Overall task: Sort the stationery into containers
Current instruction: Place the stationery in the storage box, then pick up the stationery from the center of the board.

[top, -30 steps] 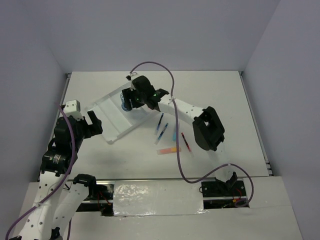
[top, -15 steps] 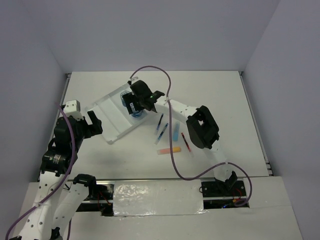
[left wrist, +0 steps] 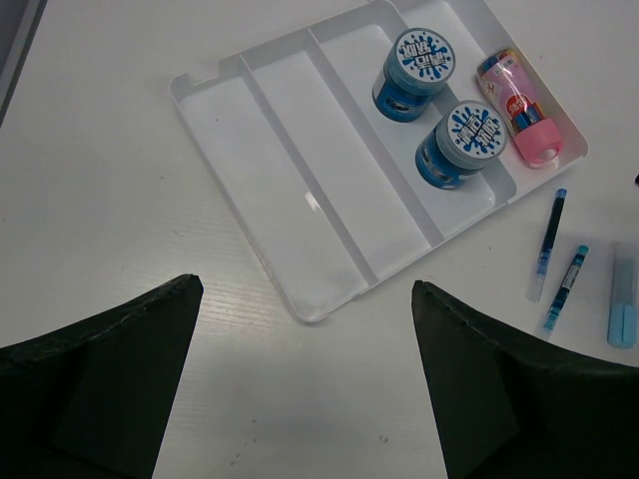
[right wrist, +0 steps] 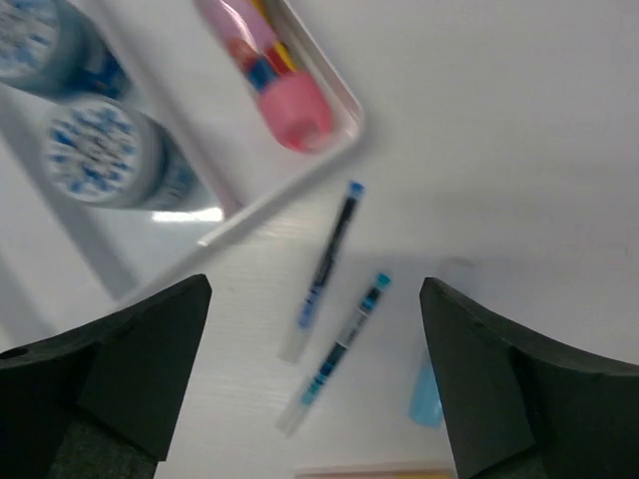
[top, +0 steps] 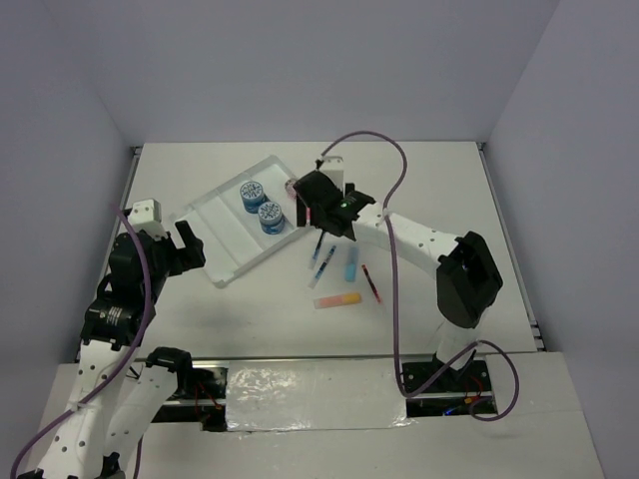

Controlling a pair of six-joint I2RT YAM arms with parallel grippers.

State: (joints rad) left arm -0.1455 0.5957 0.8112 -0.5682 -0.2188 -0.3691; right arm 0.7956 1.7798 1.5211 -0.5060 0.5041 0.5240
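My right gripper hung open and empty above the two thin blue pens, which lay side by side on the bench just outside the tray. My left gripper was open too, holding nothing, near the tray's other end. Both blue tubs stood in one compartment, and the pink tube lay in the narrow outer one beside them. The pens, the light-blue marker, the orange-yellow marker and the red pen were out on the bench, not yet sorted.

The pens worried me most. They were thin, flat on the surface and close together, so a careless close could pinch both or flick one away. Coming down too low would scrape my fingers on the bench. The upper pen lay near the tray's corner — a wide approach might shove the tray and topple the tubs.
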